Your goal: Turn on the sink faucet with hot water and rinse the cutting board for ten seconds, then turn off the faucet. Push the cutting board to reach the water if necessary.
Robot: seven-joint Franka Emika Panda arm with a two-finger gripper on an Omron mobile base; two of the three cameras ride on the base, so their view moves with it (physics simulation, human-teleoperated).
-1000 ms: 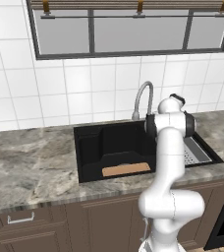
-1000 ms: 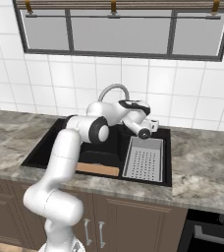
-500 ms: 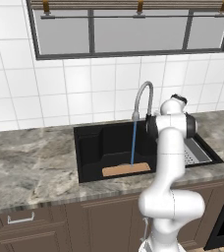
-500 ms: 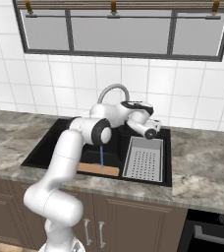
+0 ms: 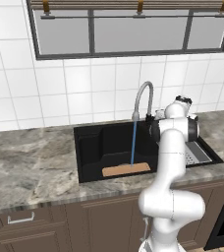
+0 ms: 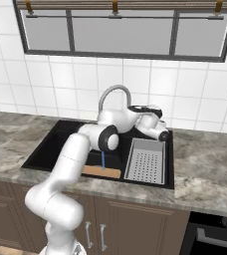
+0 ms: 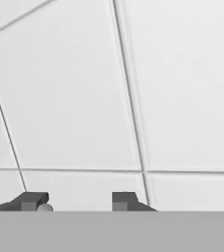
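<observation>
The grey gooseneck sink faucet (image 5: 143,97) (image 6: 112,91) arches over the black sink (image 5: 89,147) (image 6: 45,145). A thin blue stream of water (image 5: 133,141) (image 6: 103,160) falls from its spout onto the tan cutting board (image 5: 126,170) (image 6: 100,172), which lies flat at the sink's front. My gripper (image 6: 163,134) (image 7: 78,201) hangs to the right of the faucet's base, at the sink's back rim, and points at the tiled wall. Its fingertips (image 7: 32,200) stand apart with only wall between them. A small grey knob shows beside the left tip.
A grey perforated drain tray (image 5: 196,152) (image 6: 146,160) fills the right end of the sink. Marble counter (image 5: 30,167) runs on both sides. The white tiled wall and a window rise behind the faucet. A dark oven front (image 6: 210,234) sits low on the right.
One second ago no water ran; the blue stream now falls from the spout onto the cutting board. My hand has shifted slightly to the right beside the faucet.
</observation>
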